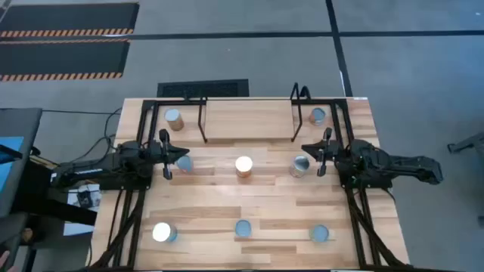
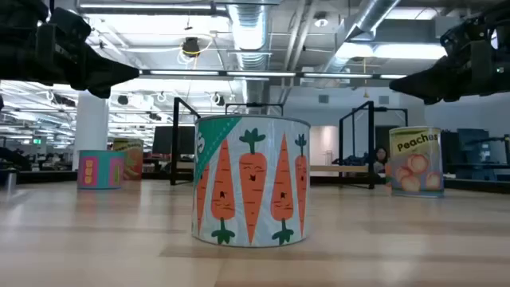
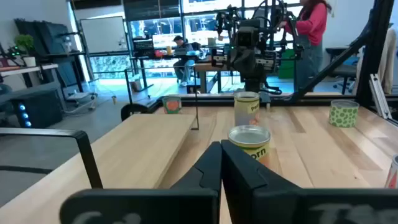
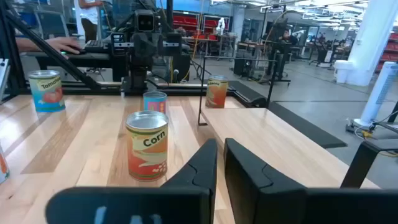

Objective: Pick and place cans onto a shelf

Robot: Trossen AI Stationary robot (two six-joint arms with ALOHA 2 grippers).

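We log eight cans on the table point(image 1: 265, 200), none on the shelf point(image 1: 248, 119).

Back row: one can point(image 1: 174, 118) just left of the shelf, near the table's back left corner; one can point(image 1: 317, 115) just right of the shelf, near the back right corner.

Middle row: a can point(image 1: 183, 163) just beside the left gripper point(image 1: 164, 155); the corn can point(image 1: 243, 165) at the table's centre, standing apart on bare wood on all sides; a can point(image 1: 300, 165) just beside the right gripper point(image 1: 323, 151).

Front row: a bright-topped can point(image 1: 162, 232) at left, the carrot can point(image 1: 243, 228) in the middle, a can point(image 1: 319, 233) at right, all close to the front edge and well apart from one another. In the low view the carrot can point(image 2: 252, 180) stands upright nearest the camera, with a peaches can point(image 2: 414, 159) farther back on the right.

The shelf stands against the back edge on black rod legs, its top bare.

Left gripper: at the left side of the middle row, facing centre; in its wrist view the fingers point(image 3: 205, 169) lie pressed together, holding nothing, the corn can point(image 3: 250, 142) just beyond them.

Right gripper: at the right side, facing centre; its fingers point(image 4: 202, 163) are nearly together with a thin gap, holding nothing, the corn can point(image 4: 147, 145) beyond and to one side.

Open wood lies between the middle and front rows.
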